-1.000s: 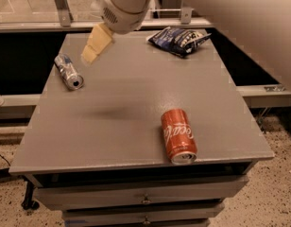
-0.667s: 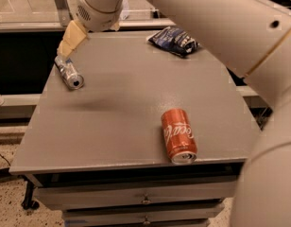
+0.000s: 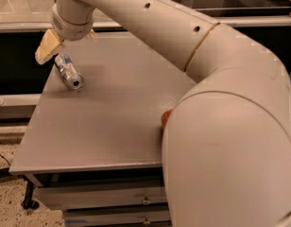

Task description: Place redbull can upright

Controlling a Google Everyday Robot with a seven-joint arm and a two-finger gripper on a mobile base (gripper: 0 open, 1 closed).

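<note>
The redbull can [image 3: 69, 71] lies on its side near the back left corner of the grey table [image 3: 112, 122], its silver end pointing toward the front right. My gripper [image 3: 69, 40] hangs just above and behind the can's far end. It is open, with one tan finger [image 3: 46, 47] to the left of the can and the other tip [image 3: 91, 34] to the right. It holds nothing.
My large white arm [image 3: 221, 126] fills the right side of the view. It hides most of an orange-red soda can [image 3: 165, 118], of which a sliver shows. Drawers [image 3: 103, 197] sit under the table's front edge. A dark gap lies left of the table.
My gripper has moved left and down, from mid-back of the table to just over the lying can. The arm now covers the soda can and the dark bag.
</note>
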